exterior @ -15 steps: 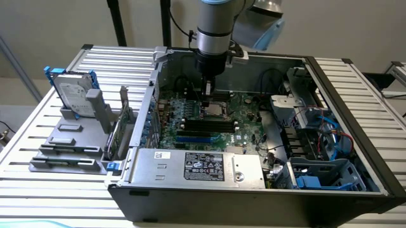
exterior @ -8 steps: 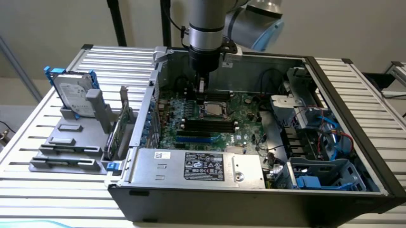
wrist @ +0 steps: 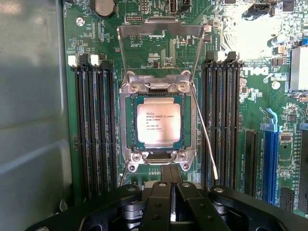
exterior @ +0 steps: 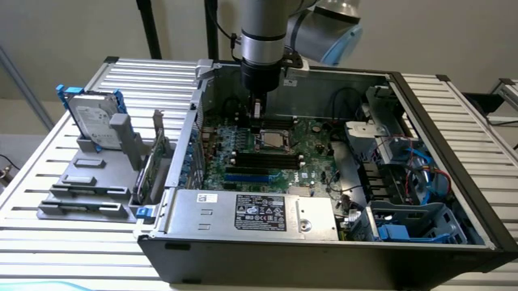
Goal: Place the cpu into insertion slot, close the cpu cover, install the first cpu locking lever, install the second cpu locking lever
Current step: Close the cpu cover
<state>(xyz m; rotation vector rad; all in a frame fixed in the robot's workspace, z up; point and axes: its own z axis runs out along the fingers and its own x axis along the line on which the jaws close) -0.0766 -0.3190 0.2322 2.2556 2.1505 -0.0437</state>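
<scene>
1. The open computer case point(exterior: 340, 82) lies on its side on a slatted tabletop point(exterior: 48, 242). Its walls fence the green circuit board point(exterior: 312, 148) on every side, and the arm comes down through the open top close to the far wall.
2. The tool point(exterior: 257, 116) hangs low over the board, just beside the insertion slot point(wrist: 128, 120), on the side away from the grey power supply box point(exterior: 251, 212).
3. Its fingers point(wrist: 161, 197) are pressed together and hold nothing.
4. The cpu point(wrist: 159, 124) lies flat inside the insertion slot, square with the thin metal rim.
5. The cpu cover point(wrist: 159, 28) stands swung up off the slot, at the slot edge opposite the tool. The board shows through its window.
6. One thin locking lever point(wrist: 204, 134) stands free, slanting across the narrow strip between the slot and a bank of black memory slots point(wrist: 221, 120).
7. A second memory bank point(wrist: 94, 125) flanks the slot's other side, so open board beside the slot is tight on both flanks.
8. At the exterior view's right, cables and a blue drive caddy point(exterior: 413, 224) crowd the case.
9. On the tabletop at the exterior view's left, well apart from the case opening, a grey rack point(exterior: 89, 182) holds a hard drive point(exterior: 91, 118) upright.
</scene>
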